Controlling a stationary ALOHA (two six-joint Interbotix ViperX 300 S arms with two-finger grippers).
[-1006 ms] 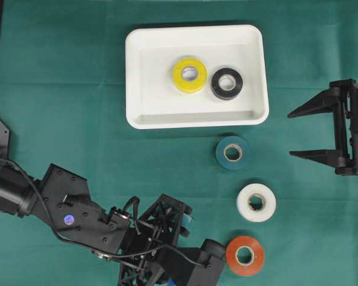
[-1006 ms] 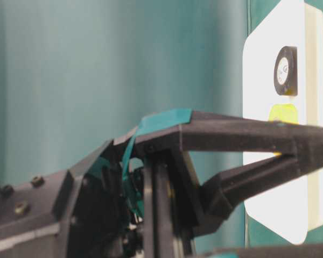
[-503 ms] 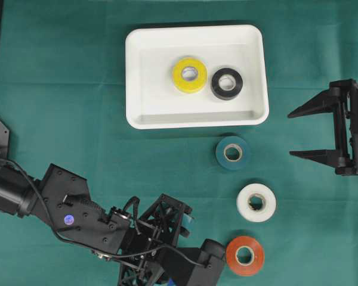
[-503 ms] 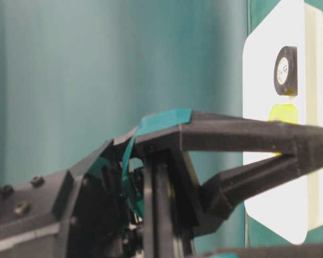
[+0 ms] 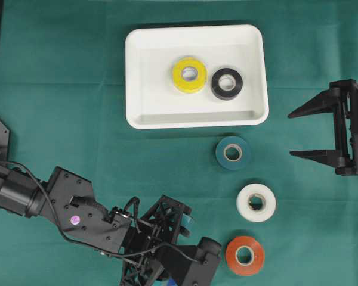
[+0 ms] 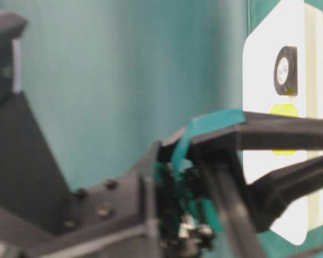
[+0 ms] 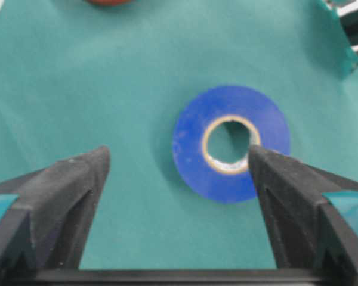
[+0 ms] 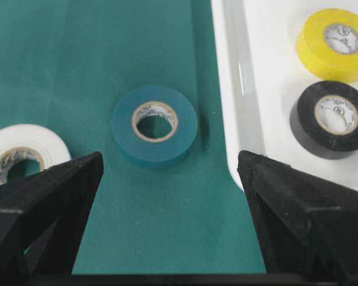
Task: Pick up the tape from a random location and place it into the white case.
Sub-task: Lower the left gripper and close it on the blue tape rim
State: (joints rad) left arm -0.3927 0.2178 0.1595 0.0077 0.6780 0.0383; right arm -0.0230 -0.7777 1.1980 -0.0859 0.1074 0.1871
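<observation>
- At the near edge of the green tabletop [image 5: 59, 89], my left gripper [image 7: 179, 173] hangs with jaws spread wide and empty; a blue tape roll [image 7: 231, 143] lies flat below, one finger over its rim, the other well clear.
- Just beside that gripper, toward the right, an orange tape roll [image 5: 244, 255] lies flat.
- Farther in, a white tape roll [image 5: 256, 202] and then a teal tape roll [image 5: 232, 152] lie flat, each apart from the others.
- Near the right edge, my right gripper [image 5: 298, 133] hangs released, holding nothing.
- Toward the far edge, the white case [image 5: 149, 77] holds a yellow tape roll [image 5: 189, 74] and a black tape roll [image 5: 227, 83], side by side.
</observation>
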